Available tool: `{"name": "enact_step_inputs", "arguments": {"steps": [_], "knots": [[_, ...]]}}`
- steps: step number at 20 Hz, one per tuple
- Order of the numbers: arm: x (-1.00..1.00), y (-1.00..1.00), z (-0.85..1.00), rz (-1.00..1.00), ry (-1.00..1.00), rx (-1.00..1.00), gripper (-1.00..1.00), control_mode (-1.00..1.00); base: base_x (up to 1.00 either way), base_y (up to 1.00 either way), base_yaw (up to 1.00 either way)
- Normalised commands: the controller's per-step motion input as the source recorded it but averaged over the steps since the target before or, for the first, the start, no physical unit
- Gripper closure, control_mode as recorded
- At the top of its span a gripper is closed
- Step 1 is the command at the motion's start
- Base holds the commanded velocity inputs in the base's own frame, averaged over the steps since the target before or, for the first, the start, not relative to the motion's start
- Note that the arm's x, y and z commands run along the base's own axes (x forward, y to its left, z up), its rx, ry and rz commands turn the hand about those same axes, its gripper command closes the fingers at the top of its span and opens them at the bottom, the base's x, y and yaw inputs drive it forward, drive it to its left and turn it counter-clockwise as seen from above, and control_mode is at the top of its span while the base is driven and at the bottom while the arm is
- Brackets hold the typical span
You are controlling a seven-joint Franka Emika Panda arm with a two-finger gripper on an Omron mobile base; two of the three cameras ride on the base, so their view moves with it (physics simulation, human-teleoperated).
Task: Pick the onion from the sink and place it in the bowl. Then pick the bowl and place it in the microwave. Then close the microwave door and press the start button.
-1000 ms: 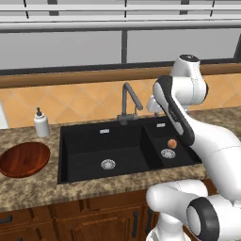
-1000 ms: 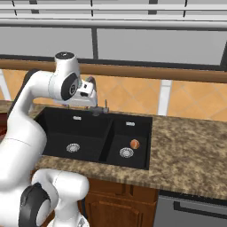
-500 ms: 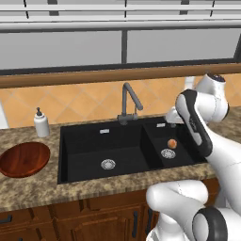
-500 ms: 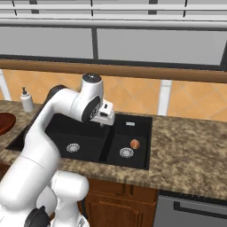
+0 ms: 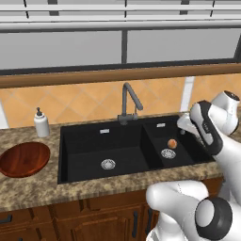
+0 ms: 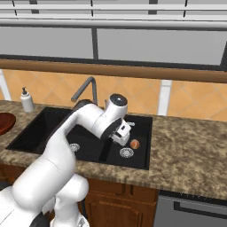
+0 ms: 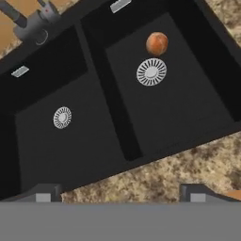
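The onion lies in the smaller basin of the sink, just beside the round drain on its far side, not quite touching it; in the hand view the onion sits toward the top, above the drain, so the camera is not yet centred on it. The pincer hangs over the small basin with jaws spread wide and nothing between them, well above the basin floor; its two tips show low in the hand view, with the front counter strip between them. Judgement: the arm is placed for the approach to the first pick, jaws opened in advance so they can straddle the ball on descent. The large basin holds only its own drain. The bowl rests on the counter to the left of the sink, well apart from the onion, and is empty, presumably set there to receive it. A soap bottle stands behind the bowl; the faucet rises at the back rim between the basins and may crowd the carry leftward.
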Motion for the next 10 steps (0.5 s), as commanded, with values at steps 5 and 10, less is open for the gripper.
{"name": "enact_step_inputs", "arguments": {"steps": [5, 10], "knots": [[0.35, -0.17, -0.5, -0.01, 0.16, 0.02, -1.0, -1.0, 0.0, 0.0, 0.0], [0.39, -0.17, -0.32, 0.0, 0.18, 0.02, -1.0, -1.0, 0.0, 0.0, 0.0]]}}
